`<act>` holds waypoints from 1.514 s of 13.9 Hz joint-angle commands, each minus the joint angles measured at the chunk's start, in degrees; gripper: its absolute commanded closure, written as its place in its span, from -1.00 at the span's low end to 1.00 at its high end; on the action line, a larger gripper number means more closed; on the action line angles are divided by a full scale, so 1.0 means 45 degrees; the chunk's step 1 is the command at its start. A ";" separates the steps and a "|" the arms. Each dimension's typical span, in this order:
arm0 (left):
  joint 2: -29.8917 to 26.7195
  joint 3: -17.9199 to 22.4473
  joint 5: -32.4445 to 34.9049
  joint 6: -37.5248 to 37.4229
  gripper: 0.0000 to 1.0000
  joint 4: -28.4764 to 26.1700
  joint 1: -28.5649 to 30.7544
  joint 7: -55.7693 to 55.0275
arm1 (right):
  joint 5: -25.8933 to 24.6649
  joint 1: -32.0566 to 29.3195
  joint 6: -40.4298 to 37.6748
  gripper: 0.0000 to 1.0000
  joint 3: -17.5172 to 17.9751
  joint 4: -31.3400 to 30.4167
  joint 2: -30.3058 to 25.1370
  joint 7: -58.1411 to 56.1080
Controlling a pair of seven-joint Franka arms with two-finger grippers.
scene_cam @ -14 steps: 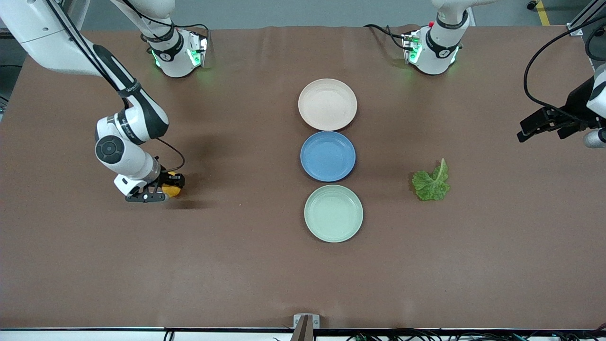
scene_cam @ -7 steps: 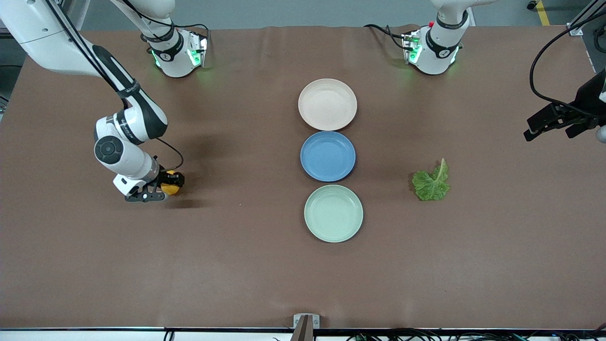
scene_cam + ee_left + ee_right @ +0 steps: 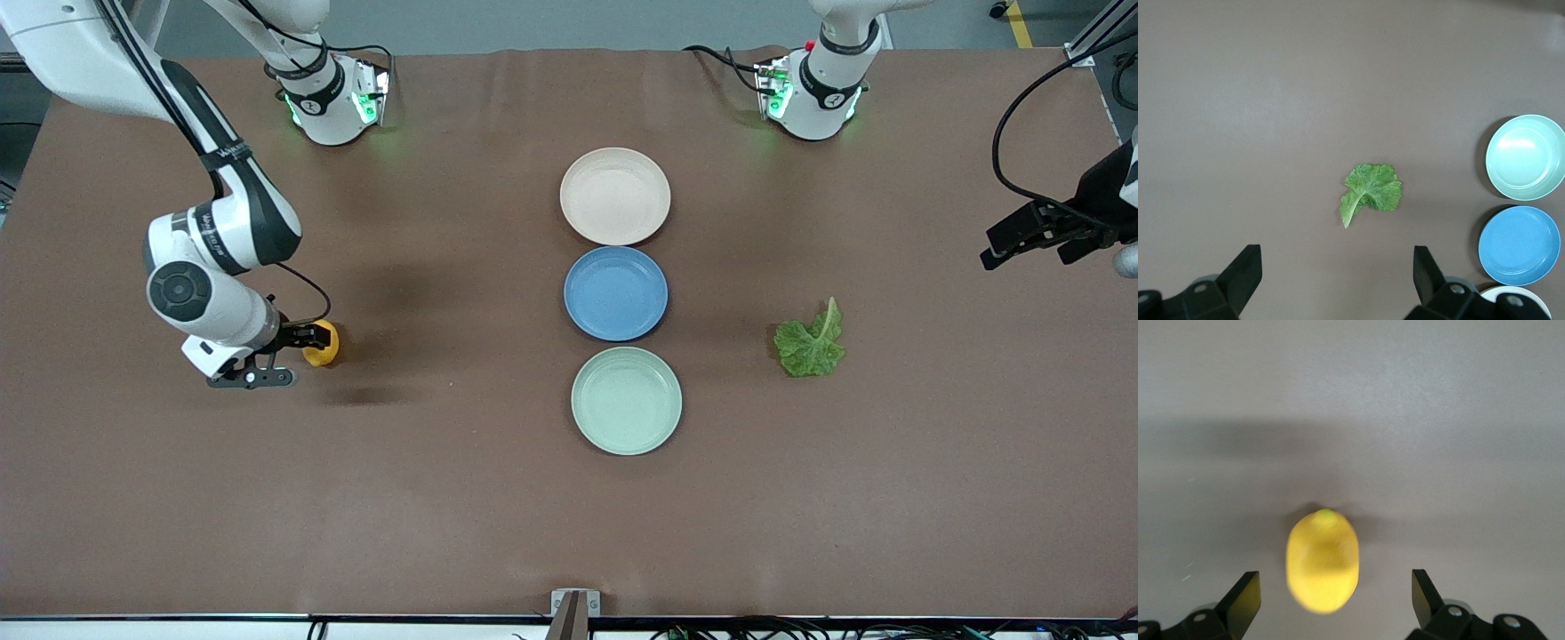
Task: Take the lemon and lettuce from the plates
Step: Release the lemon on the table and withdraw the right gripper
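The yellow lemon [image 3: 322,343] lies on the brown table toward the right arm's end; it also shows in the right wrist view [image 3: 1323,561]. My right gripper [image 3: 280,357] is open just beside and above it, its fingers apart from the fruit [image 3: 1335,590]. The green lettuce [image 3: 809,342] lies flat on the table toward the left arm's end, and in the left wrist view [image 3: 1371,192]. My left gripper [image 3: 1027,251] hangs open and empty over the table's edge at the left arm's end [image 3: 1336,260]. The beige plate [image 3: 571,197] and the mint plate [image 3: 583,402] are both bare.
A blue plate [image 3: 615,293] sits between the beige and mint plates in a row down the table's middle. The mint plate [image 3: 1493,160] and the blue plate [image 3: 1519,245] also show in the left wrist view. The arm bases stand along the table's edge farthest from the front camera.
My right gripper has drawn back from the lemon toward the right arm's end, leaving it on the table. My left gripper has stayed where it was.
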 commanded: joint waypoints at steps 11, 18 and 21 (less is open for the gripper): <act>0.0142 0.2925 -0.0065 -0.0323 -1.00 0.0403 -0.3054 0.0092 | 0.2361 0.5097 -0.4125 -1.00 -0.6767 0.2182 -0.2670 -0.2787; 0.0103 0.2868 -0.0046 -0.0323 -1.00 0.0540 -0.2957 0.0112 | 0.3126 0.4670 -0.7462 -1.00 -0.6792 0.4091 -0.3864 -0.3160; 0.0083 0.2848 -0.0046 -0.0323 -1.00 0.0559 -0.2976 0.0112 | 0.3145 0.4670 -0.8344 -1.00 -0.6792 0.5089 -0.3845 -0.3101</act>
